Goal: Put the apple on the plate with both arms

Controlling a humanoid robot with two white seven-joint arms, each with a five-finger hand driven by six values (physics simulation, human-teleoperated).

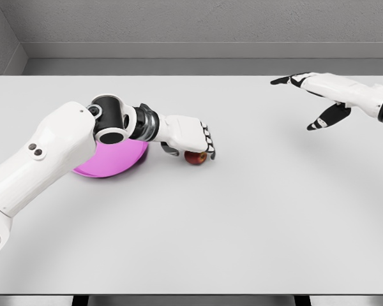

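While the left hand [190,137] sits over the apple [196,157], its fingers curl down around the fruit from above; it looks like a grip or near-grip, but whether they're actually clamped can't be confirmed from this angle. Apple rests on the table [242,223], just right of the plate [112,162] and apart from its rim.

Nearest in view: the left forearm crosses over the pink plate and hides most of it.

Risks, as I judge them:
- The apple is round and only covered from the top. A weak pinch could let it roll away right or toward the camera.
- The left wrist and elbow hang right over the plate. Swinging the apple back could knock or shove the plate with the forearm.
- The plate looks light and shallow, so a dropped apple may roll back off it.
- The task wants both arms, yet the right hand [319,102] is well apart at far right, fingers spread, holding nothing. It gives no support if the apple slips.

Far side: grey wall [198,25], nothing else.

Labels/writing: none readable on apple, plate, arms or table.
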